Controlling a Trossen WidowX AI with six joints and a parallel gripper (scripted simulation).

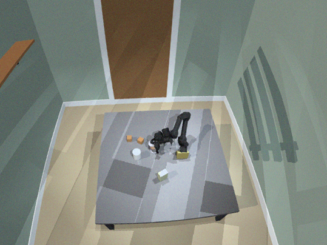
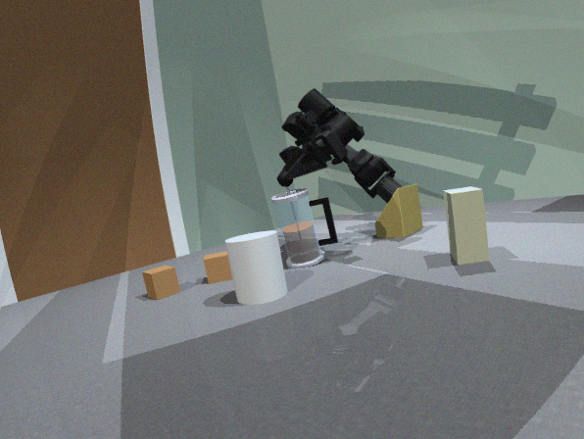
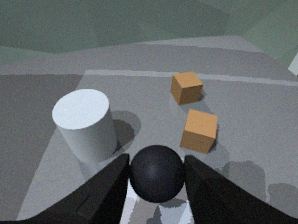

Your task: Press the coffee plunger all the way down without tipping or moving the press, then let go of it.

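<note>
The coffee press (image 1: 151, 145) (image 2: 294, 213) stands upright, a clear glass with brown coffee low inside, a pale lid and a black handle (image 2: 332, 222). Its black round plunger knob (image 2: 285, 179) (image 3: 157, 182) is just above the lid, with only a very short piece of rod showing between them. My gripper (image 1: 153, 142) (image 2: 287, 176) (image 3: 156, 161) is above the press and shut on the knob, one fingertip touching each side of it in the wrist view. The wrist view hides most of the press behind the knob and fingers.
A white cylinder (image 1: 136, 154) (image 2: 257, 267) (image 3: 85, 125) stands near the press. Two orange cubes (image 1: 129, 138) (image 2: 162, 282) (image 3: 200, 131) lie beyond it. A yellow wedge (image 1: 182, 155) (image 2: 411, 211) is by the arm's base, and a cream block (image 1: 162, 175) (image 2: 467, 227) stands farther off.
</note>
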